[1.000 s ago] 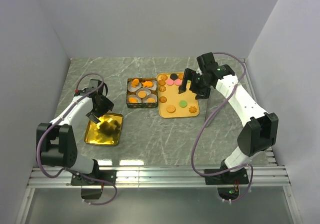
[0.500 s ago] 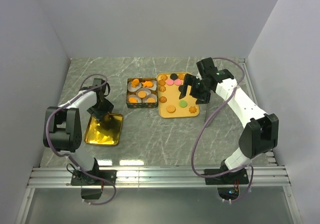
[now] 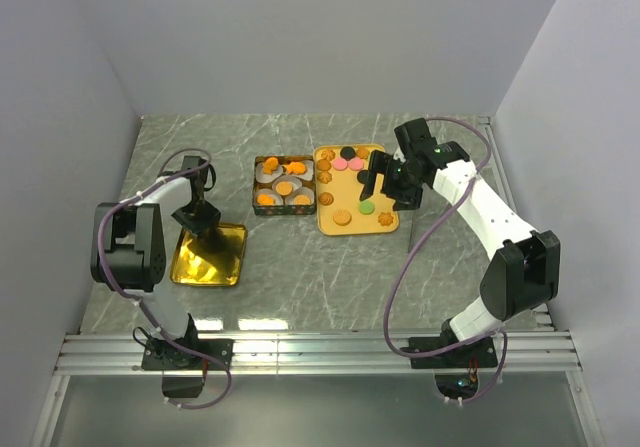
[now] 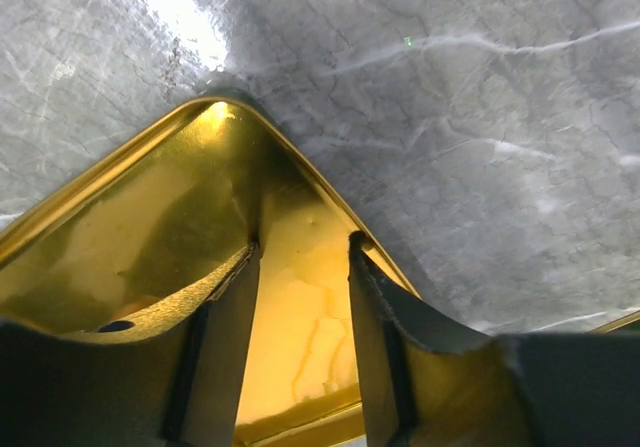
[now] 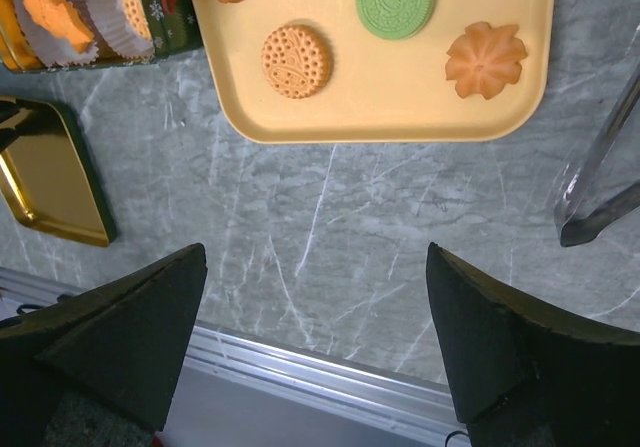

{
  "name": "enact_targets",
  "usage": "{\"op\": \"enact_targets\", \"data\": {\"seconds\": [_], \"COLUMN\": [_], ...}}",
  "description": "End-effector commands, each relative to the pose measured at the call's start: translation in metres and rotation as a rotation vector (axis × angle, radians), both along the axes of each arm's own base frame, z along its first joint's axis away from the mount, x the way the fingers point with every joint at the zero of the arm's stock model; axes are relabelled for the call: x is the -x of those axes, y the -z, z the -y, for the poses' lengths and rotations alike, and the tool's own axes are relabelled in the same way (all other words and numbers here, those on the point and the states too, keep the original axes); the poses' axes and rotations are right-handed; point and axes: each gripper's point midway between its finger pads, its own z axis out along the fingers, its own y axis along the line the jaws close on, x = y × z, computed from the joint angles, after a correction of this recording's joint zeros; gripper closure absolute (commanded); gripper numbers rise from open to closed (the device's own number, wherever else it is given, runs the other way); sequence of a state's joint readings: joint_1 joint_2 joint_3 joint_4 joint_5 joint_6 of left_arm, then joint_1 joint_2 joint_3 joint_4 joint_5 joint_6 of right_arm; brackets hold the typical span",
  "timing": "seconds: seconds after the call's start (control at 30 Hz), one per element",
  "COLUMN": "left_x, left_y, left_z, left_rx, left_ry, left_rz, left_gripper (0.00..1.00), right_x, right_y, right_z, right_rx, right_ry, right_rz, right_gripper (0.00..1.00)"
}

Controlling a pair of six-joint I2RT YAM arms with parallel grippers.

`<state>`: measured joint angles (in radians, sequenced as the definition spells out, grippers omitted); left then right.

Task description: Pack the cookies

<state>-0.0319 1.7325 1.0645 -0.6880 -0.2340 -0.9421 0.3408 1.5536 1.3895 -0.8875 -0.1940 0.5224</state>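
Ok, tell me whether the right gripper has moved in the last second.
Yes, slightly. The right gripper has drifted toward the near edge of the tray, from beside the pink cookies toward the green one.

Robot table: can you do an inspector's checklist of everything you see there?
Surface: grey marbled table.
Job's things: cookies on the yellow tray; more sit in paper cups in the tin.
Clutter: gold lid on the left; a tongs-like tool to the right of the tray.
Grippers: left gripper open over the gold lid; right gripper open, holding nothing.
Cables: purple cables loop off both arms.
Surroundings: plain grey walls; metal rail at the near edge.
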Motion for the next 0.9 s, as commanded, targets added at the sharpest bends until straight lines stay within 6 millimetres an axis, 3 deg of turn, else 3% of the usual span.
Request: {"op": "enact_targets", "data": {"seconds": [0.0, 0.13, 0.3, 0.43, 0.63, 0.87], "left_x": [-0.011, -0.017, -0.020, -0.025, -0.042, -0.037], "left_y": [-0.001, -0.019, -0.050, -0.060, -0.046, -0.019], "left_z": [-0.002, -0.001, 0.005, 0.007, 0.008, 0.007], "left_rx": [0.004, 0.012, 0.046, 0.058, 0.058, 0.054], "left_ry": [0.007, 0.008, 0.012, 0.002, -0.003, -0.019], "left_rz": [0.018, 0.057, 0.135, 0.168, 0.123, 0.029], "left_gripper": [0.53, 0.52, 0.50, 0.48, 0.49, 0.51], "right_x": [-0.010, -0.012, -0.012, -0.011, -0.012, -0.012], "right_y": [-0.023, -0.031, -0.024, -0.021, -0.023, -0.024], "right_z": [-0.002, -0.003, -0.002, -0.003, -0.002, 0.002], "right_rx": [0.000, -0.005, 0.001, -0.006, 0.010, 0.029], "right_ry": [-0.019, -0.019, -0.016, -0.016, -0.030, -0.028], "right_rz": [0.073, 0.101, 0.080, 0.075, 0.075, 0.082], "right_gripper": [0.04, 0.04, 0.04, 0.04, 0.04, 0.04]}}
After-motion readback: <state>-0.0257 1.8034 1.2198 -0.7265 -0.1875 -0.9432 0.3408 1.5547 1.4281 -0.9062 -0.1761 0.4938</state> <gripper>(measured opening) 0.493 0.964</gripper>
